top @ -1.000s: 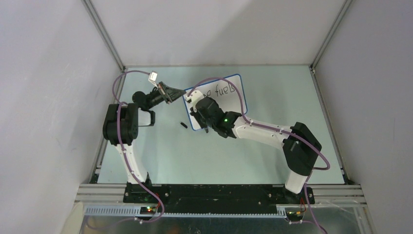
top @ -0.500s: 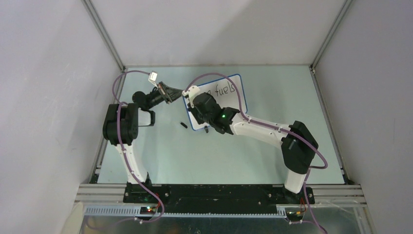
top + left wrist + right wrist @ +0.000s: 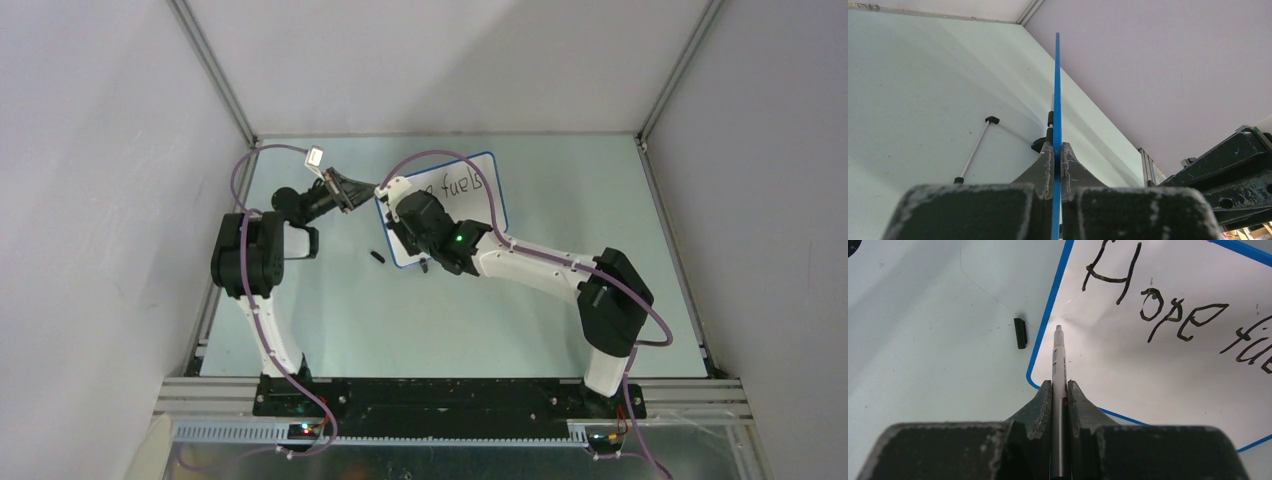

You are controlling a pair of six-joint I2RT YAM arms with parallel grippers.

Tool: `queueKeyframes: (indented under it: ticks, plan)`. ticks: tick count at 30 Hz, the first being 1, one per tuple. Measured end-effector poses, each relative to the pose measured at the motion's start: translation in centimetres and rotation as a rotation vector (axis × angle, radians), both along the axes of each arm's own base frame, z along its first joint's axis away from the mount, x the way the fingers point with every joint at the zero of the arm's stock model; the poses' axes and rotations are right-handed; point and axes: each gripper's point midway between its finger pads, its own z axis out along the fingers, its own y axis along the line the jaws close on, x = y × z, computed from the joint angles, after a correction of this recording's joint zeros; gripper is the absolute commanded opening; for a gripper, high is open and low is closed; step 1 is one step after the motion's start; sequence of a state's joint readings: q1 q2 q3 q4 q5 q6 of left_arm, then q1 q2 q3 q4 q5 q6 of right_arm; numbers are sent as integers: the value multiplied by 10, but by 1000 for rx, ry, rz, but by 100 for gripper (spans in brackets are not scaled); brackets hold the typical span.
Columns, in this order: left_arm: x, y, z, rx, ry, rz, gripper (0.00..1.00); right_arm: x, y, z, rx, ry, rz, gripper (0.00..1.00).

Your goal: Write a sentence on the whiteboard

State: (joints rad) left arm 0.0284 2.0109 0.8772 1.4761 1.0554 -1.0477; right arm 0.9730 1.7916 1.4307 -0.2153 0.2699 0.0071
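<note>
The whiteboard (image 3: 478,215) lies at the far middle of the table, white with a blue frame. My left gripper (image 3: 372,190) is shut on its left frame edge, a blue strip (image 3: 1057,90) running out from between the fingers of the left gripper (image 3: 1057,150). My right gripper (image 3: 418,250) is over the board's near-left part, and the right gripper (image 3: 1058,387) is shut on the marker (image 3: 1058,357). The marker's tip points at the board close to the left frame, below the "H". The sentence (image 3: 1168,315) reads "Hope fue…" here; "fuels" (image 3: 462,187) shows from above, the rest hidden by the arm.
The marker's black cap (image 3: 377,257) lies on the table just left of the board (image 3: 1020,333). A thin grey rod with black ends (image 3: 973,150) lies on the table beside the board's edge. Grey walls close in the table on three sides.
The right gripper with the marker shifted a little over the board. The left gripper stayed clamped on the frame.
</note>
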Motion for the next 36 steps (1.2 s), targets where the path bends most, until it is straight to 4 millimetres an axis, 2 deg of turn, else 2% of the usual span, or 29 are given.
queueKeyframes:
  ticks: [7,15,27,36]
  plan:
    - [0,0,0,0,0,0,0,3,-2,-1,-3,-1,-8,0]
    - [0,0,0,0,-1,1,0,5,-3,-20,-39,24,-13,0]
    - [0,0,0,1,-1,0,0,4,-3,-22,-44,26,-12,0]
    - [0,0,0,1,-1,0,0,-4,-5,-32,-70,43,-8,0]
